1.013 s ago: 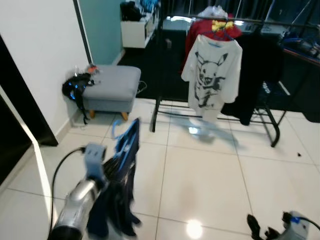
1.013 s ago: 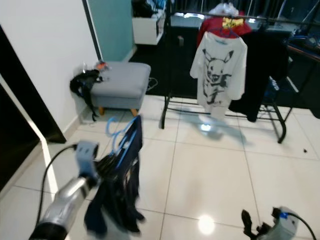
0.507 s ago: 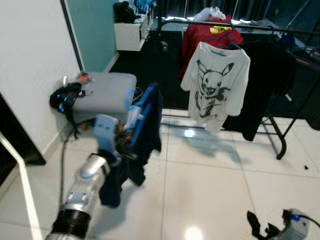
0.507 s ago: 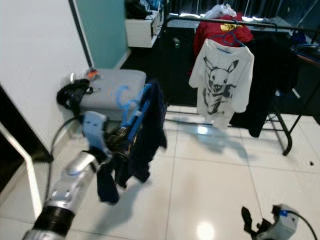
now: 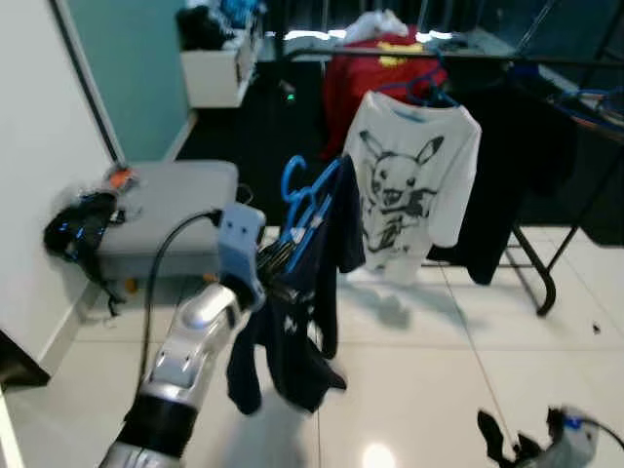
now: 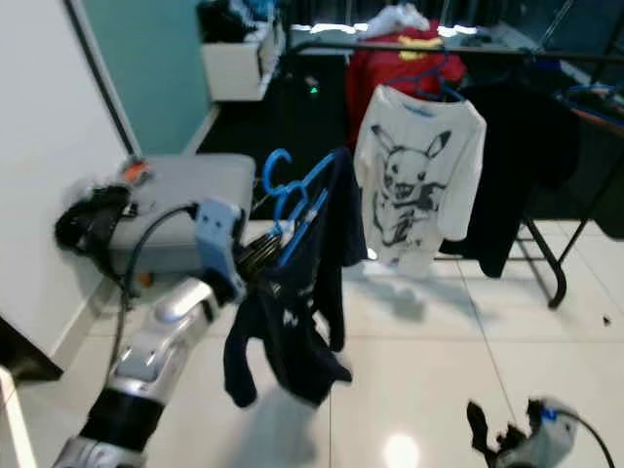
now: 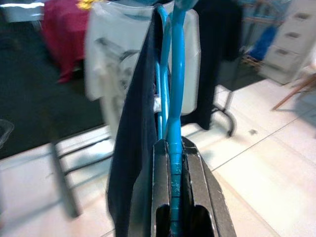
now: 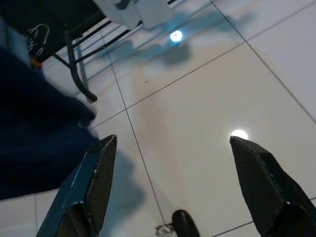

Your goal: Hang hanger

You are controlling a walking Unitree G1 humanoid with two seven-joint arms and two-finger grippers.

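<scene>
Blue hanger [image 7: 174,98] clamped between left tool [image 7: 174,163] fingers.

blue hanger [image 5: 310,200], navy garment [image 5: 292,331], grey ottoman [image 5: 166,210]

You're looking at a room lit from overhead: a ceiling lamp glares off the glossy floor tiles [image 5: 409,390] near the bottom edge. The back of the room is dim. The white shirt [image 7: 106,54] is blurred in the left wrist view, while the blue hanger [image 7: 174,98] stays sharp.
</scene>
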